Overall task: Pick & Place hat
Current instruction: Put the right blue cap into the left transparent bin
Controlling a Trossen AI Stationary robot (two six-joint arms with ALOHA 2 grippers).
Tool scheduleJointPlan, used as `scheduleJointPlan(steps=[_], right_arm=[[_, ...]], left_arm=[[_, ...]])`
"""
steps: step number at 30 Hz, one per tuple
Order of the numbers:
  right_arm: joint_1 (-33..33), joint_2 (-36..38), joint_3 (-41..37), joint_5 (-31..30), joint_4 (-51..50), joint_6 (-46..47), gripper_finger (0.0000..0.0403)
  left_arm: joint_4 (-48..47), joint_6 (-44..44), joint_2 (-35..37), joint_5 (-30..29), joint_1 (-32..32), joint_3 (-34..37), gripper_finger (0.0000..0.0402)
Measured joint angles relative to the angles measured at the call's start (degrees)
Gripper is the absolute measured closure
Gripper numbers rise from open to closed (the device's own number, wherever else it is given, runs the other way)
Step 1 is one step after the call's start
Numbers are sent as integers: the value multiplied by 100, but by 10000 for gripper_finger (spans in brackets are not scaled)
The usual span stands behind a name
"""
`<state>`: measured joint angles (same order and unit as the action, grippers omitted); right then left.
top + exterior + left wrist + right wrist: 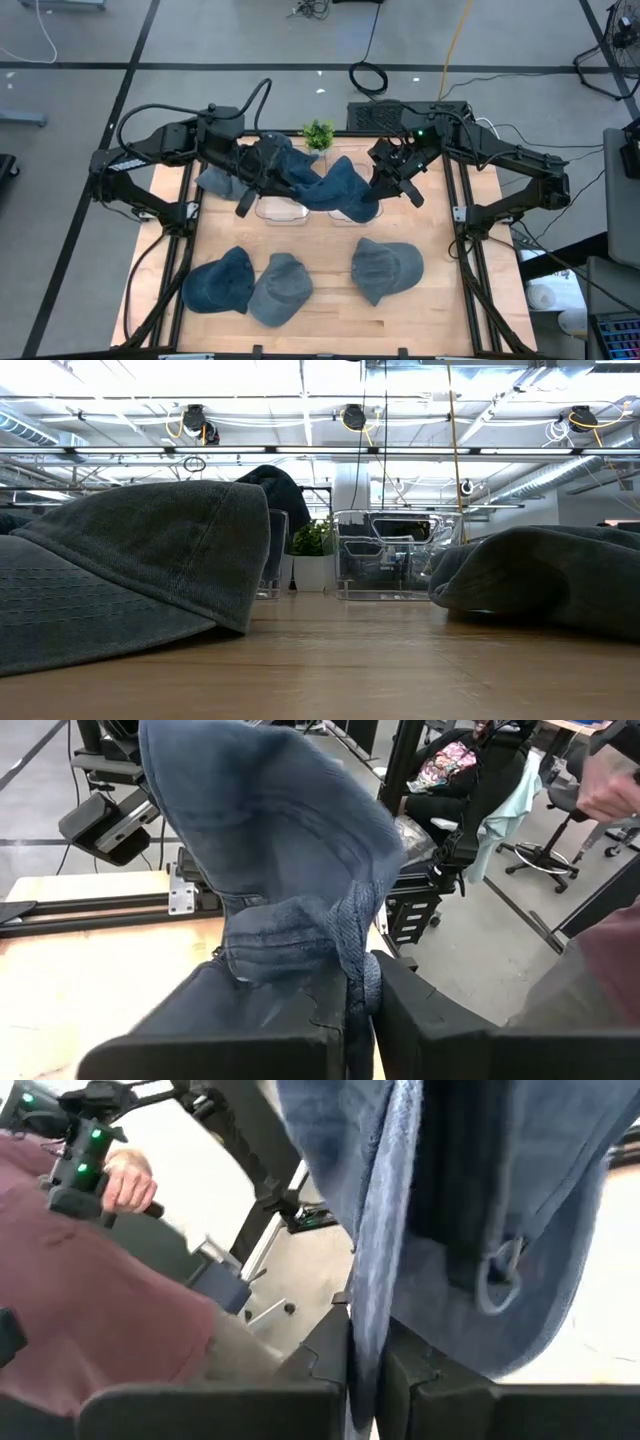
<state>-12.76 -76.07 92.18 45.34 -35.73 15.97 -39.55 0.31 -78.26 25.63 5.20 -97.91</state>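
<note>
Both grippers hold the same denim hat above two clear bins point(282, 211) at the table's middle. My left gripper point(262, 172) is shut on a dark blue hat point(283, 160), which fills the left wrist view point(270, 850). My right gripper point(386, 178) is shut on the same dark blue hat point(340, 186), which hangs in front of the right wrist camera point(470, 1200). Three more hats lie crown up near the table's near edge: dark blue point(222, 280), grey point(280, 289) and slate point(386, 268). A further grey-blue hat point(214, 181) lies under the left arm. My left gripper pinches a bunched fold at the dark blue hat's edge point(356, 975) between its two fingers. The hat is lifted clear and rises crumpled beyond the fingertips. My right gripper pinches a thin edge of the same dark blue hat point(366, 1315) between its two fingers. The cloth hangs slack, with its back strap and loop point(497, 1270) dangling.
A small potted plant point(318, 133) stands at the far edge behind the bins. In the low view the near hats point(130, 570) point(550, 580) fill both sides, with a clear bin point(390, 555) between them. A person's hand point(128, 1183) shows beyond the table.
</note>
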Motion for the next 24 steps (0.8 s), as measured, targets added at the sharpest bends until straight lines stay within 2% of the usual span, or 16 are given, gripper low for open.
scheduleJointPlan(steps=[6,12,15,19,24], right_arm=[[-16,4,2,-513,34,141,337],[-15,196,2,-1070,-316,121,272],[-16,355,2,-1543,-338,89,249],[-17,589,2,-2241,-309,67,233],[-17,890,2,-3145,-97,-112,230]], left_arm=[[15,-8,111,-25,159,0,375],[24,400,341,-28,339,0,375],[-33,737,515,-54,458,0,375],[-216,1149,742,-152,597,-4,375],[-751,1528,1070,-670,722,-4,375]])
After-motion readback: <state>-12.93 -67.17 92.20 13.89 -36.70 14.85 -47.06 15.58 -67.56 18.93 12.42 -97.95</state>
